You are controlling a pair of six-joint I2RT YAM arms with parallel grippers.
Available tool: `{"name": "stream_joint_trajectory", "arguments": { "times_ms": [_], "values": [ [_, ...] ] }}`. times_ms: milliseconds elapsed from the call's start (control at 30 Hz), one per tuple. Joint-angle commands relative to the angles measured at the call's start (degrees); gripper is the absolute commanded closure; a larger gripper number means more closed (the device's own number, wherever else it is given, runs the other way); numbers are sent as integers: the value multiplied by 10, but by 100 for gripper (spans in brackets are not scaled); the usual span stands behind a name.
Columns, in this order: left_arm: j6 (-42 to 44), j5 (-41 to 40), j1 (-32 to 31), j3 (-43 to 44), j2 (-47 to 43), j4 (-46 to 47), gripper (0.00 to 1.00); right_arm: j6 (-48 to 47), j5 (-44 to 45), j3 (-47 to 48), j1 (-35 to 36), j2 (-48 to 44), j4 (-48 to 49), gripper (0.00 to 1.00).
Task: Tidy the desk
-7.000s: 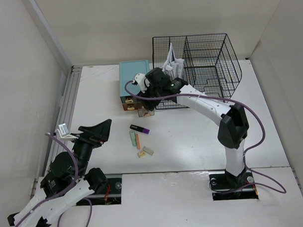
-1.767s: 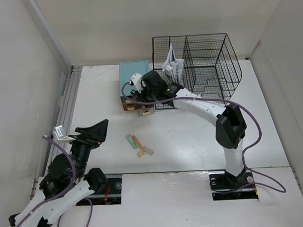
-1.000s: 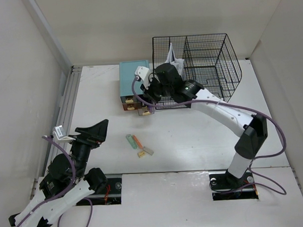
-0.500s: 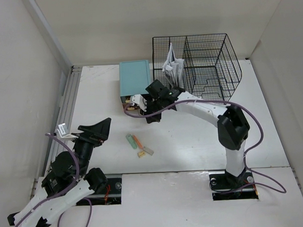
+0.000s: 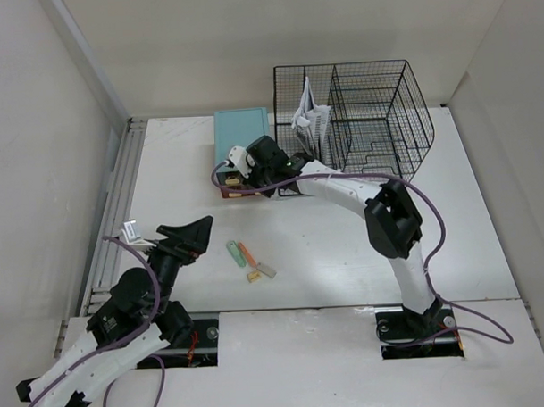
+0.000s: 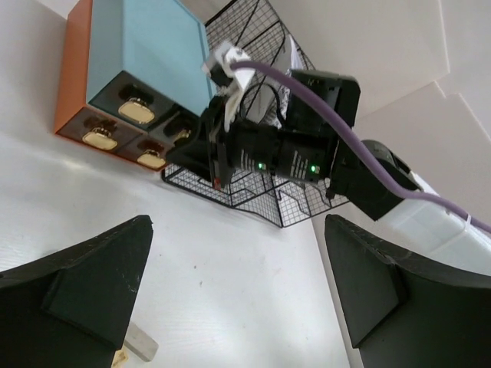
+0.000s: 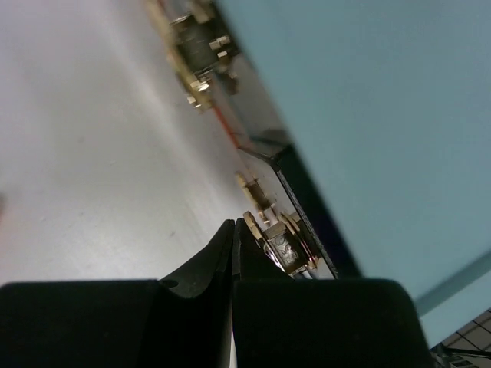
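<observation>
Teal box point(image 5: 241, 133) sits at the far middle of the desk point(image 5: 345, 246), just left of the wire rack point(image 5: 367, 111). The right gripper point(image 7: 233, 224) is parked right at its front, jaws pinched together with nothing between them as far as I can see. In the right wrist view the tips are just beside a brass knob point(image 7: 280, 242) on a drawer front, maybe touching it, can't quite tell. My guess is it's working a drawer, and those slide near-far, so any push goes straight toward the far side. The left gripper point(image 5: 193, 235) hovers high at the near left, jaws spread wide and empty. The loose bits, a green marker point(image 5: 234, 251), an orange pen point(image 5: 247, 253) and a small block point(image 5: 266, 270), lie mid-desk just right of the left gripper and well apart from the right one. The marker and pen lie side by side, roughly near-far, so the left arm looks like the obvious pick for them, coming in from the left.
</observation>
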Motion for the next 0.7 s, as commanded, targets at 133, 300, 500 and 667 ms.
{"name": "stream_joint_trajectory", "arguments": {
  "times_ms": [133, 300, 500, 667],
  "values": [
    [-30, 8, -2, -48, 19, 53, 11, 32, 115, 69, -9, 36, 55, 100],
    [-55, -21, -2, -81, 56, 114, 69, 4, -41, 12, -15, -51, 23, 100],
    [-94, -43, 17, -131, 156, 240, 84, -8, 6, -104, -9, -233, 90, 44],
    [-94, 112, 121, -137, 328, 410, 66, -42, -55, -144, -9, -340, 87, 49]
  ]
}}
